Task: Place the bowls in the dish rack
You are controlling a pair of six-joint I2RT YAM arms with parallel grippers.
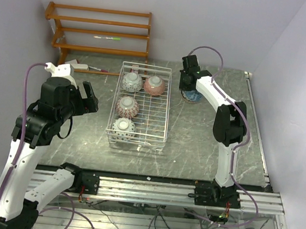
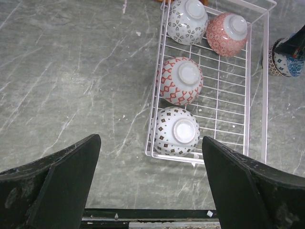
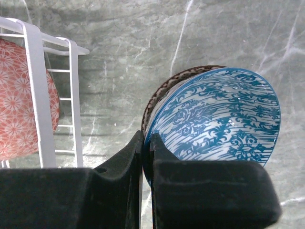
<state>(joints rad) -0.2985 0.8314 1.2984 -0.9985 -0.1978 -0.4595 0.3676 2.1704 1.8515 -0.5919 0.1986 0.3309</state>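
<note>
The white wire dish rack (image 1: 165, 102) holds several bowls upside down: a grey-white one (image 1: 132, 81), a pink one (image 1: 154, 85), a red one (image 1: 127, 107) and a brown-dotted one (image 1: 123, 128). They also show in the left wrist view, where the rack (image 2: 255, 86) is ahead of me. A blue-patterned bowl (image 3: 219, 119) is tilted over a brown-rimmed one right of the rack (image 3: 35, 86). My right gripper (image 3: 147, 143) is shut on its near rim, one finger inside, one outside. My left gripper (image 2: 150, 191) is open and empty above the table, near the rack's front left corner.
An orange wooden slatted shelf (image 1: 101, 30) stands at the back left against the wall. A few small items (image 1: 89, 67) lie on the table in front of it. A metal rail (image 1: 156, 188) runs along the near table edge.
</note>
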